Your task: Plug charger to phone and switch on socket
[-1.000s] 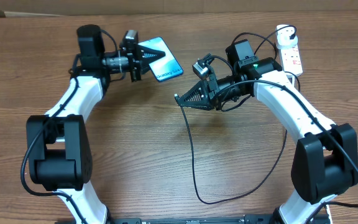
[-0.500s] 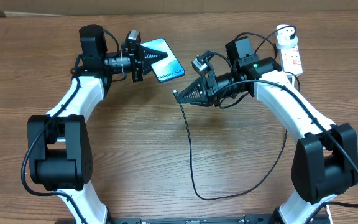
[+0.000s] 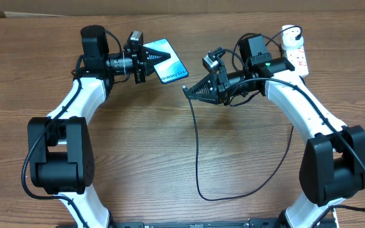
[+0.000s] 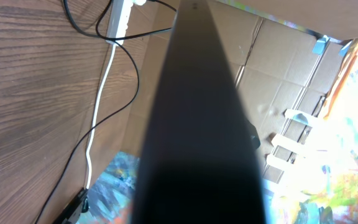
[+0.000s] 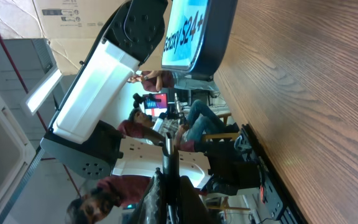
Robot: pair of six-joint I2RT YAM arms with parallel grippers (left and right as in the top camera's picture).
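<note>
Left gripper point(image 3: 163, 56) is clamped on the phone point(image 3: 175, 68). Right gripper point(image 3: 186, 90) pinches the charger point(image 3: 194, 145) tip, with the phone just ahead of its jaws. A tilted tip could miss the port and knock the phone askew.

"Where did you find the phone point(image 3: 172, 61)?"

"At the far side, left of centre, in the left gripper point(image 3: 160, 57). The right gripper point(image 3: 187, 92) stood just right of it and nearer me, not touching it."

"And the rest?"

"The socket point(image 3: 297, 56) lay far right on the table point(image 3: 138, 158), behind the right arm. The charger point(image 3: 195, 149) ran from the right gripper toward the near edge, then looped right."
</note>
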